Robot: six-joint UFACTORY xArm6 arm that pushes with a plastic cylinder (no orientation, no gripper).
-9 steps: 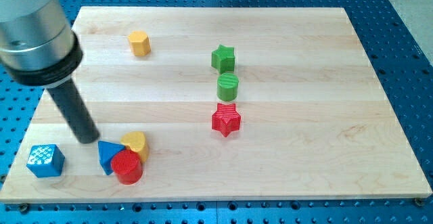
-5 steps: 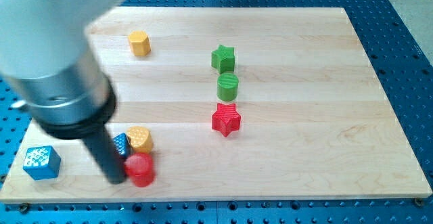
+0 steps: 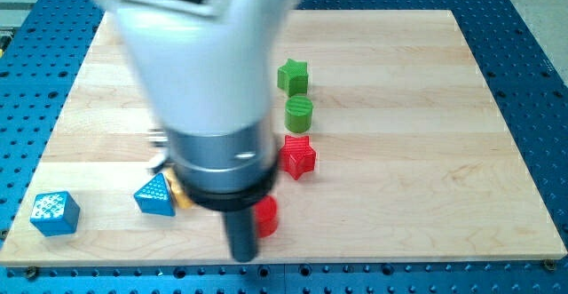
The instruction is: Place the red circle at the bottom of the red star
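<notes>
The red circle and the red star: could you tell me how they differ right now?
The red star shows fully; the red circle is half hidden behind my rod, with my tip beside it. The red star sits below the green cylinder; the red circle lies lower and further left. Both are red.

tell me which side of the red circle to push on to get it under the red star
Push its left face. The red circle lies below and left of the red star, partly hidden by the arm. My tip sits at its lower left, so a short rightward shove, angled slightly up, should settle it beneath the star.
</notes>
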